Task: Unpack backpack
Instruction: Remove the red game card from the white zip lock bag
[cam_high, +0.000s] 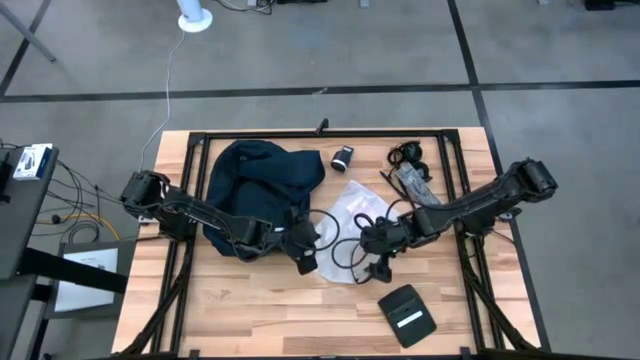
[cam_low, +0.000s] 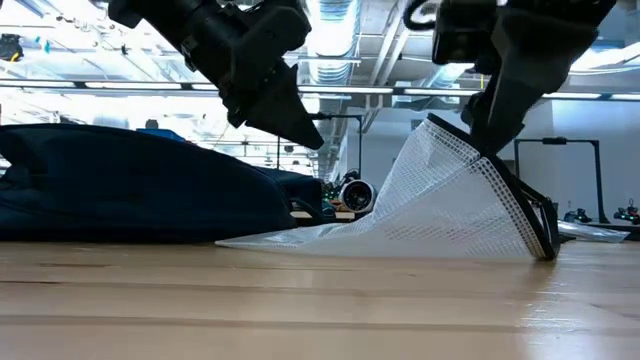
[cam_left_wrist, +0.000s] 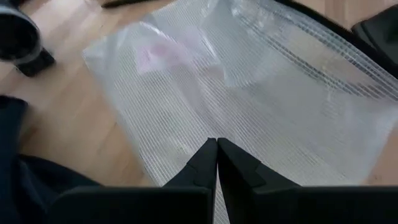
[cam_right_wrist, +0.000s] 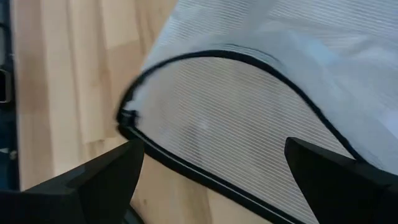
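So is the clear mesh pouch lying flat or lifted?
Lifted at one end: the mesh pouch slopes up from the table toward the right gripper.

On my wooden counter lay the navy backpack, a clear mesh pouch beside it, a small black cylinder, tangled cables and a flat black pouch.

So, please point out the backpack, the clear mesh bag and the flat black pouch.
backpack (cam_high: 250, 180): high view, middle of the navy fabric.
clear mesh bag (cam_low: 440, 200): low view, its raised mesh side.
flat black pouch (cam_high: 407, 315): high view, beside its white label.
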